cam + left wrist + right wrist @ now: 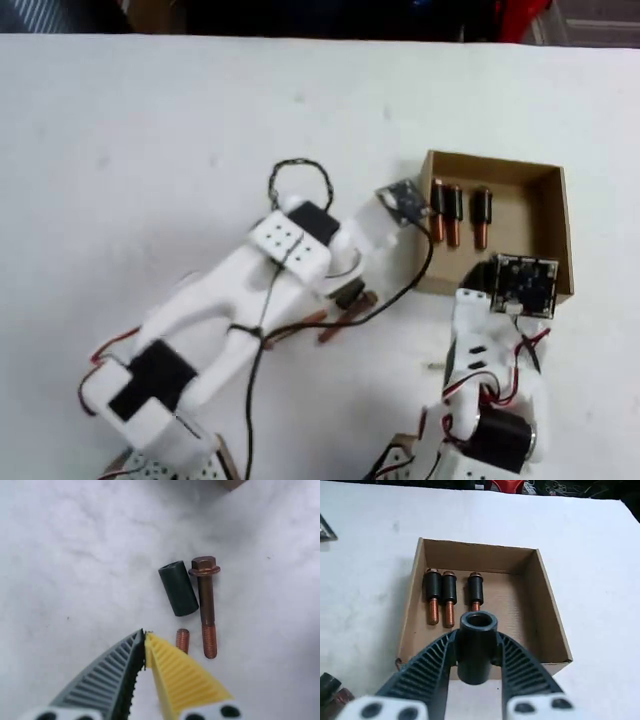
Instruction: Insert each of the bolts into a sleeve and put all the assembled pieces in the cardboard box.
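Cardboard box [490, 166], right of centre in the high view, holds three sleeved bolts [449, 594] side by side in its left half. At lower right, the right pincer [477, 637] is clamped on an upright black sleeve [477, 655] by the box's near wall. The left arm [225, 300] slants from lower left to mid-frame. The left pincer [144, 634] is pressed together above the desk [75, 555], near a loose sleeve [178, 590] and a copper bolt [206, 605] lying just beside each other.
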{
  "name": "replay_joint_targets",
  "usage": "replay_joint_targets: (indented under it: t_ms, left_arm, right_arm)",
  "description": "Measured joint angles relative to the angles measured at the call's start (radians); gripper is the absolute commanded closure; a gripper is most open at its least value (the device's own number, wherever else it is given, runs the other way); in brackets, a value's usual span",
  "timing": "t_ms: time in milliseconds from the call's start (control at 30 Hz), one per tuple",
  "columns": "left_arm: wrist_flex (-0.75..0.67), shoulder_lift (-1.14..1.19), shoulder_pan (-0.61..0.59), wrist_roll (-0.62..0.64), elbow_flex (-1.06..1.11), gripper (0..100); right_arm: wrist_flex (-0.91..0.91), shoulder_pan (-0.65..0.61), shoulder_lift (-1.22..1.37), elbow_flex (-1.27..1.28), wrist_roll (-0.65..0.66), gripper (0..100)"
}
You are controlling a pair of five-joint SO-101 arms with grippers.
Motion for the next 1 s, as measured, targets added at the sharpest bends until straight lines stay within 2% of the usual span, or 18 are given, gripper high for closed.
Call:
replay_joint_targets:
  t_ms: [300,1000]
  left_arm:
    - [0.0,0.186,0.0,0.0,-0.15,98]
    - [0.011,0.199,0.002,0.0,-0.195,98]
  right_arm:
    - [-0.081,0.035,0.0,0.055,-0.002,98.1]
    - [-0.104,0.037,0.0,0.083,-0.002,98.1]
